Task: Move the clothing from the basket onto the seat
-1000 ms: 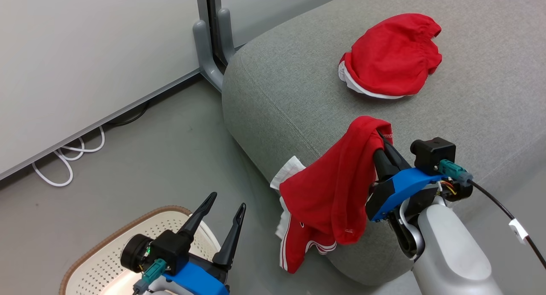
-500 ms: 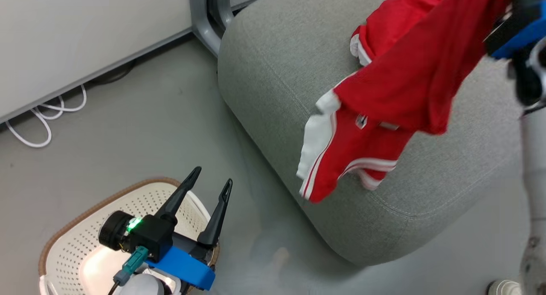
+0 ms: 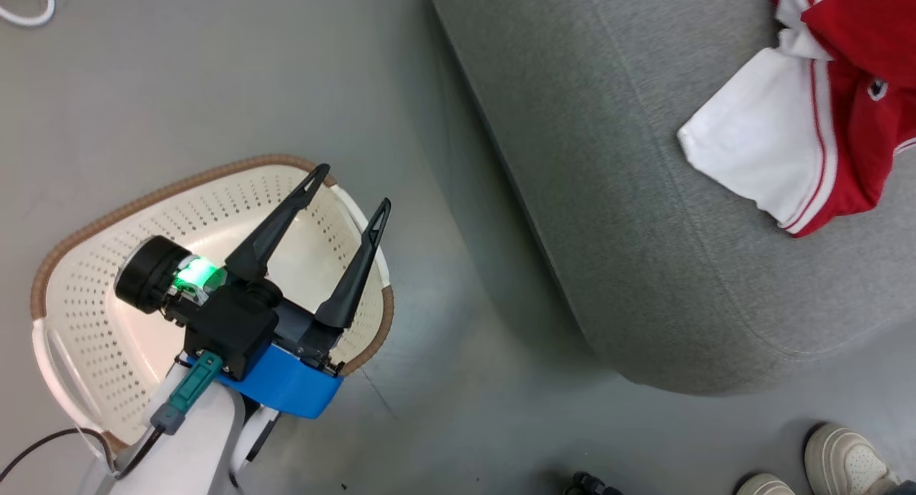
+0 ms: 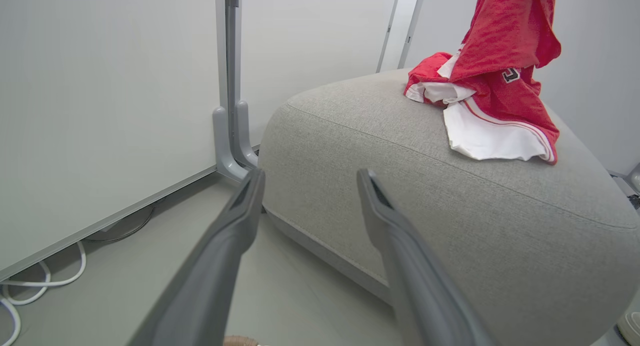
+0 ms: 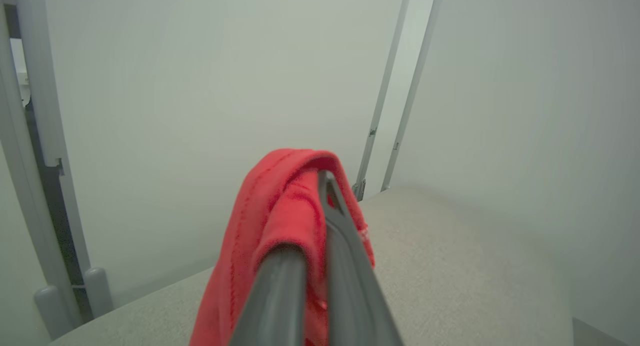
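Note:
The cream basket (image 3: 86,216) stands on the floor at the lower left, and the part of its inside that I see is bare plastic. My left gripper (image 3: 353,187) hovers over it, open and holding nothing; it appears again as my left gripper (image 4: 311,176) pointing at the grey seat (image 4: 425,196). Red and white clothing (image 3: 809,144) lies on the seat (image 3: 644,194). In the left wrist view a red garment (image 4: 505,41) hangs from above, its white panel resting on the cushion beside another red piece (image 4: 425,76). My right gripper (image 5: 322,183) is shut on that red garment (image 5: 260,246).
A pale partition wall on a grey foot post (image 4: 227,136) stands behind the seat. White cable (image 4: 30,286) loops on the floor by the wall. A person's shoes (image 3: 841,456) are on the floor near the seat's front corner.
The head camera has swung downward. My right gripper has carried the red garment up and over the seat, so its lower end now rests on the cushion. The left gripper stays open above the basket.

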Controlling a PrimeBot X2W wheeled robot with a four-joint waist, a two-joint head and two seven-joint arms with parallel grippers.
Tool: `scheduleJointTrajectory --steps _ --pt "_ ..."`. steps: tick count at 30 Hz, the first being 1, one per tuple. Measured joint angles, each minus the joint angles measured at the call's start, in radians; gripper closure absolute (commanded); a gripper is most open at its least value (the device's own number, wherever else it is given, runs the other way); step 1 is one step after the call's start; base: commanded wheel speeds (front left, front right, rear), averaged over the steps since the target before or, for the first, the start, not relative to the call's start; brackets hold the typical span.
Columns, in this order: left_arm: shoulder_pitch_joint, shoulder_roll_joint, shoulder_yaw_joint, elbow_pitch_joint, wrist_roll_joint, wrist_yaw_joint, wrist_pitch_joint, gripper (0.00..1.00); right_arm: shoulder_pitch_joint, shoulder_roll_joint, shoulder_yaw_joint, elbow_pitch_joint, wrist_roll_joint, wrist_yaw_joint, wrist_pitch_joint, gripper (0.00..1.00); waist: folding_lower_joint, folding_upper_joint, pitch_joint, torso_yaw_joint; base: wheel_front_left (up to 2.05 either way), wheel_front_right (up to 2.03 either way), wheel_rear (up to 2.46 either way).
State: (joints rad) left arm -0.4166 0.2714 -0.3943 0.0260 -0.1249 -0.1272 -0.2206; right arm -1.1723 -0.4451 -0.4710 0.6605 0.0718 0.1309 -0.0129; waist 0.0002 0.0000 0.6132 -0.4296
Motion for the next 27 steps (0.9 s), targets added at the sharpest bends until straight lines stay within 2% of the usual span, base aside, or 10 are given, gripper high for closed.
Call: scheduleJointTrajectory --steps 8,15,16,17,18,19,27 --pt "-0.014 0.03 0.006 -0.076 0.013 0.012 0.028 0.0 0.083 0.075 -0.089 0.216 -0.059 0.0 -0.108 1.0 0.0 0.0 0.15 0.068 0.0 0.0 0.0" --pt "-0.014 0.035 0.011 -0.084 0.012 0.027 0.025 0.0 0.084 0.085 -0.098 0.338 -0.113 0.0 -0.182 1.0 0.0 0.0 0.182 0.114 0.0 0.0 0.0" --pt "-0.013 0.035 0.012 -0.081 0.011 0.028 0.022 0.0 0.082 0.083 -0.098 0.351 -0.117 0.0 -0.187 0.75 0.0 0.0 0.178 0.115 0.0 0.0 0.0" --pt "-0.013 0.035 0.012 -0.077 0.01 0.029 0.017 0.0 0.078 0.08 -0.097 0.363 -0.121 0.0 -0.191 0.55 0.0 0.0 0.173 0.117 0.0 0.0 0.0" --pt "-0.013 0.033 0.012 -0.072 0.007 0.029 0.015 0.0 0.073 0.074 -0.096 0.373 -0.125 0.0 -0.192 0.13 -0.0001 0.0 0.167 0.119 0.0 0.0 0.0" --pt "-0.013 0.03 0.012 -0.063 0.003 0.029 0.008 0.0 0.07 0.067 -0.089 0.382 -0.13 0.0 -0.196 0.0 -0.0001 0.0 0.161 0.121 0.0 0.0 0.0" --pt "-0.01 -0.034 -0.005 0.055 -0.031 0.032 -0.035 0.0 0.109 0.03 -0.003 0.43 -0.136 0.0 -0.212 0.0 -0.0002 0.0 0.056 0.151 0.0 0.0 0.0"
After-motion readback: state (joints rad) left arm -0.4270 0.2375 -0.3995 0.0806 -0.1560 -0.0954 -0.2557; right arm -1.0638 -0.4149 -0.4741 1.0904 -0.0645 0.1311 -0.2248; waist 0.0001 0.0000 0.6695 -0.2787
